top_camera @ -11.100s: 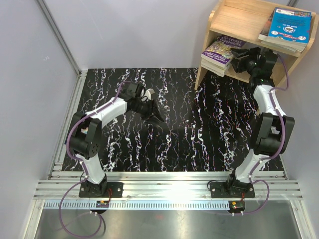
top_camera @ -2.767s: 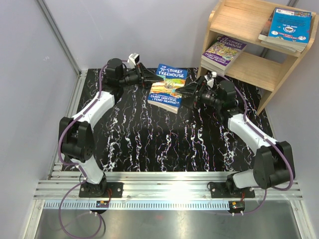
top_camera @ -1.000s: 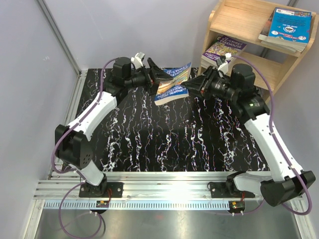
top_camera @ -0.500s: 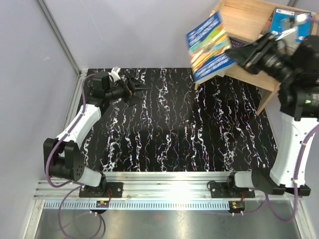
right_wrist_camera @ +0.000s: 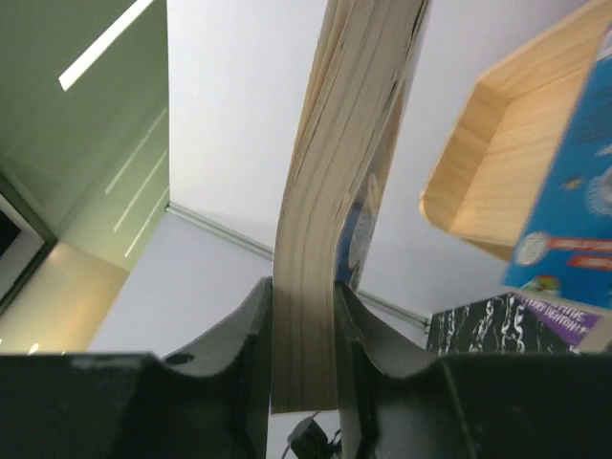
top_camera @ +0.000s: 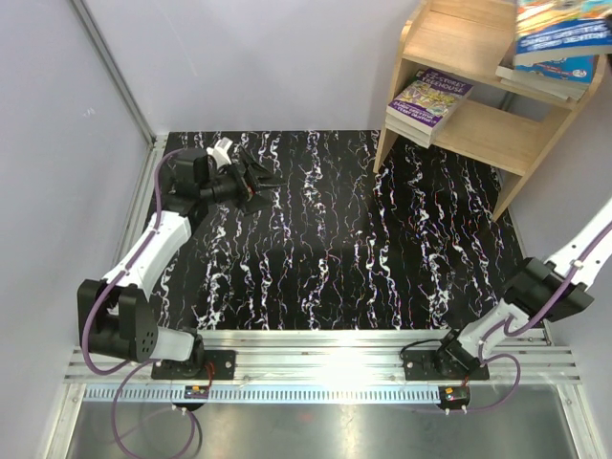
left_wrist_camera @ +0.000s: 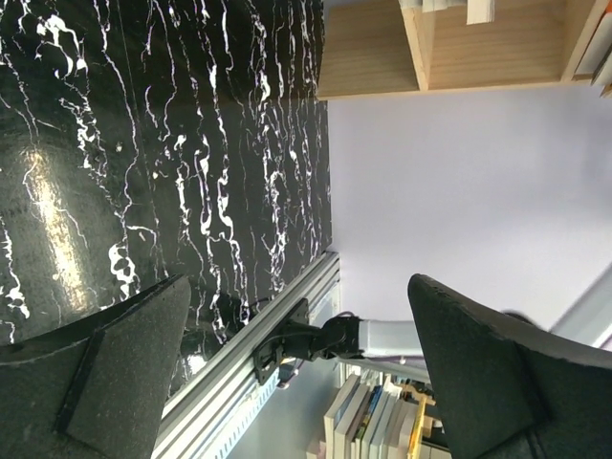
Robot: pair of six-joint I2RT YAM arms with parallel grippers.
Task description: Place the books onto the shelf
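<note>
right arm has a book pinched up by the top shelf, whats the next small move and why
Probably lower the thin colourful paperback flat onto the blue-covered book on the top tier of the light wooden shelf, then release. The right gripper is clamped on its page edge, and it hangs just above that book; contact is unclear.

- The blue paperback point(top_camera: 562, 21) is leaving the left gripper behind. Between the two grippers a few seconds ago and tilted up a second ago, it is now hanging high over the stacked books point(top_camera: 574, 75) on the top tier of the shelf point(top_camera: 459, 38).
- The right gripper point(right_wrist_camera: 304, 316) is carrying it alone now, jaws clamped on the page block.
- The right arm point(top_camera: 535, 296) is stretching far higher, its wrist passing out of the overhead view.
- The left gripper point(top_camera: 251, 177), no longer helping with the lift, is sitting spread wide and empty, drawn back to the table's far-left corner.
</note>
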